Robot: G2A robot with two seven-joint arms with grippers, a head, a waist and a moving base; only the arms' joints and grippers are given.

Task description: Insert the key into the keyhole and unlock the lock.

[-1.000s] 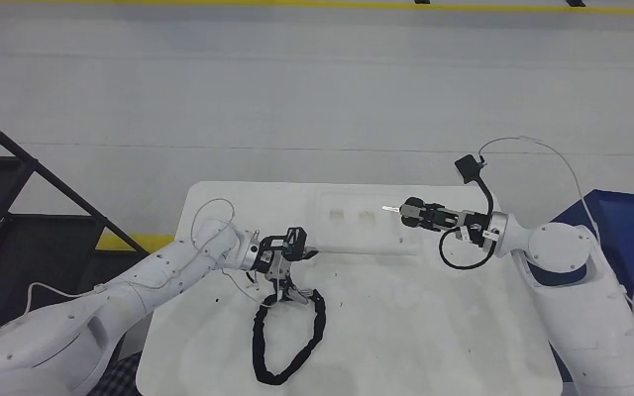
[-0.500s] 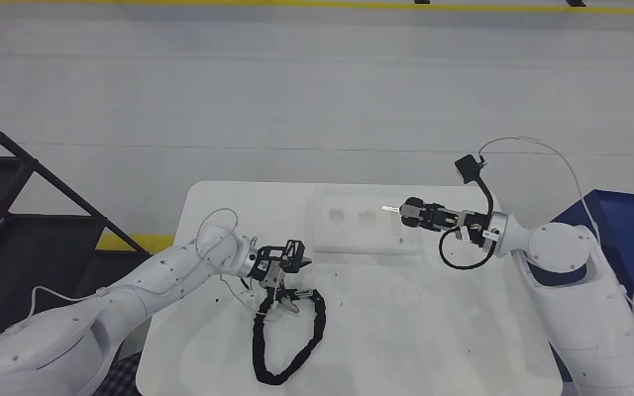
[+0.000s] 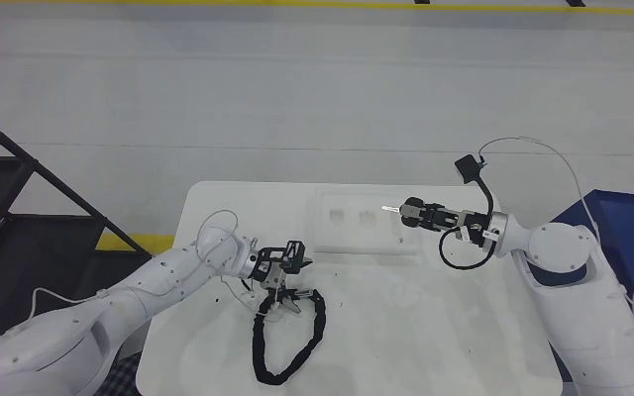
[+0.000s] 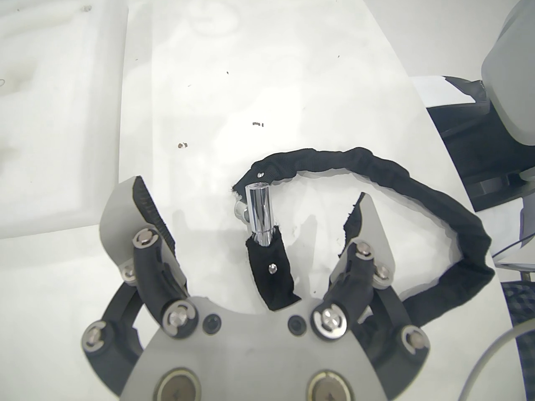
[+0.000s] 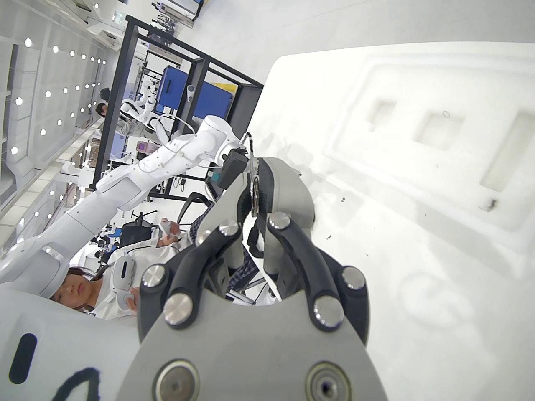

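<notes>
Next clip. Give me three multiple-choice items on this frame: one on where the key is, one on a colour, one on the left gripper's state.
1. Where is the key?
A. In the lock's keyhole.
B. Held in the right gripper.
C. Lying flat beside the chain.

2. What colour is the sleeve of the chain lock?
A. Black.
B. Red.
C. Yellow.

3. How is the left gripper?
A. Shut on the key.
B. Shut on the chain.
C. Open, astride the lock's silver cylinder.

Answers:
1. B: the blade sticks out from the shut right gripper.
2. A: the loop lying on the table is black.
3. C: the left wrist view shows a gap on each side of the cylinder.
</notes>
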